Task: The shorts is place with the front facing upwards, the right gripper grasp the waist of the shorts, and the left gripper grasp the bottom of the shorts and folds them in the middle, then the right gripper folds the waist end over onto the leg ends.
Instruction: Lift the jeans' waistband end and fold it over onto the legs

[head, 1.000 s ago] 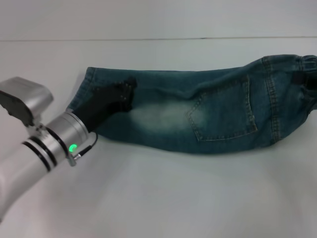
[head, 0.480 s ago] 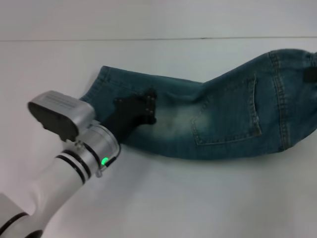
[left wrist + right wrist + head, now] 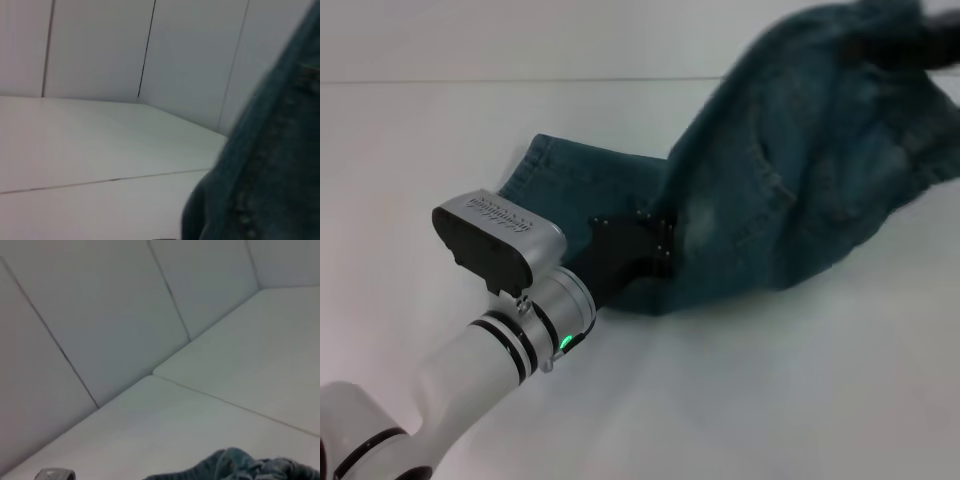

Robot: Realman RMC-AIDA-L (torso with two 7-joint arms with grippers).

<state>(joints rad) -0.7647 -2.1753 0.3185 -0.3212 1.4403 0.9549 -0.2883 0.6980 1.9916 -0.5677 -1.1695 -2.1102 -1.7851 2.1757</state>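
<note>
**Waist-over-legs fold: carry phase**

**Head view.** The shorts (image 3: 760, 170) lie lengthwise across the white table (image 3: 740, 400). The leg ends (image 3: 535, 165) rest flat on the table at the robot's left. The waist (image 3: 895, 35) is raised off the table at the upper right, with the denim hanging from it in a slack drape. A dark shape at that raised edge appears to be the right gripper (image 3: 930, 45); it is cropped by the picture edge, so its jaw opening cannot be determined. The left gripper (image 3: 655, 245) lies low over the near edge of the leg section, its black fingers on the denim. Whether they are closed on the fabric or merely pressing it cannot be determined.

Judged procedure: carry the waist in a high arc toward the leg ends, keeping the drape clear of the table so that it does not drag the lower layer. Keep the leg section anchored until the waist lands. Align the waist edge over the hems before release.

**Left wrist view.** Denim with a stitched seam fills one side, close to the lens, with the table behind it. No fingers are visible.

**Right wrist view.** A gathered denim bunch, consistent with the waist, shows at the picture edge against the table. No fingers are visible, so the grip cannot be confirmed.
</note>
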